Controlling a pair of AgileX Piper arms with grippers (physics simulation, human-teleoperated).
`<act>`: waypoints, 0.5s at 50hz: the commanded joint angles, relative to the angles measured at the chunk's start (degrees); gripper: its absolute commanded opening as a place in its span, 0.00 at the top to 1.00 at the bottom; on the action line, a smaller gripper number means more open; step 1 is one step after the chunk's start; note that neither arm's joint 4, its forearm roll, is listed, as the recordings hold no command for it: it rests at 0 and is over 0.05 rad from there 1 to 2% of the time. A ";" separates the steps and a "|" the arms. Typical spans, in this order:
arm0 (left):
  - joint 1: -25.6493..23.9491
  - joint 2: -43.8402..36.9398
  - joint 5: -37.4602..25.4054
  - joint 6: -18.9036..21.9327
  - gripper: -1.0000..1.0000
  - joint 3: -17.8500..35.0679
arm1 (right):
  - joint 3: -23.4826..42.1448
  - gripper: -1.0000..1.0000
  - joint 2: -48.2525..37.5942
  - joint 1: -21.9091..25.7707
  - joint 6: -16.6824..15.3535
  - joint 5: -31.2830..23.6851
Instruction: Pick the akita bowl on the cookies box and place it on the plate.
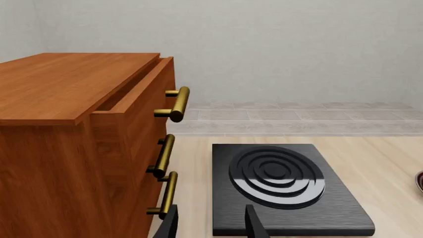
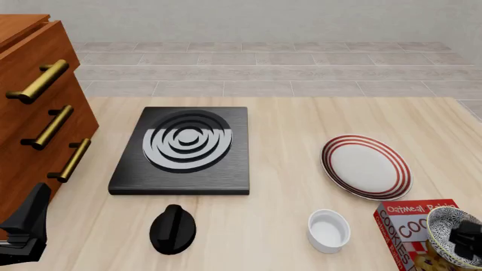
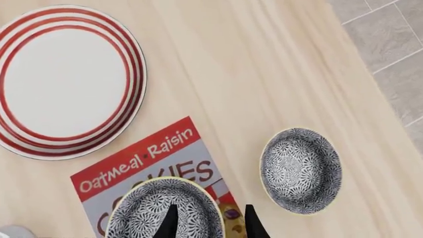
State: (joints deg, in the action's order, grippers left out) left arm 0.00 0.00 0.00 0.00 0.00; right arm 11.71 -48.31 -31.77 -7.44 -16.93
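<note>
At the table's (image 2: 286, 214) near right corner the akita bowl (image 2: 454, 237) sits on the cookies box (image 2: 410, 226). The right gripper (image 3: 210, 220) hangs over the bowl, jaws narrowly apart, one finger (image 3: 170, 223) inside the rim and the other outside; whether they grip cannot be told. A second patterned bowl (image 3: 300, 171) lies beside the box. The plate (image 2: 367, 167) lies just beyond, toward the right edge. At the near left edge the left gripper (image 1: 210, 225) hangs with jaws apart, holding nothing

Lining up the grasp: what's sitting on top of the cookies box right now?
One akita bowl sits on the cookies box, right gripper open at its rim. It covers the lower lettering. A second, matching bowl rests on the table beside the box.
</note>
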 commanded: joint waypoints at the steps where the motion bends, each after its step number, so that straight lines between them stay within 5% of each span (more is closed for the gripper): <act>1: 0.00 0.00 0.00 0.00 0.00 0.00 | -0.92 0.00 -0.71 0.15 -0.38 1.18; 3: 0.00 0.00 0.00 0.00 0.00 0.00 | -0.88 0.00 -0.19 0.65 0.23 0.58; 4: 0.00 0.00 0.00 0.00 0.00 0.00 | -0.06 1.00 -1.87 -1.73 -2.08 1.95; 25: 0.00 0.00 0.00 0.00 0.00 0.00 | 2.13 1.00 5.28 0.49 0.24 -5.63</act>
State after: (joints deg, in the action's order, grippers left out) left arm 0.00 0.00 0.00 0.00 0.00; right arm 13.08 -44.88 -31.39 -8.39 -20.35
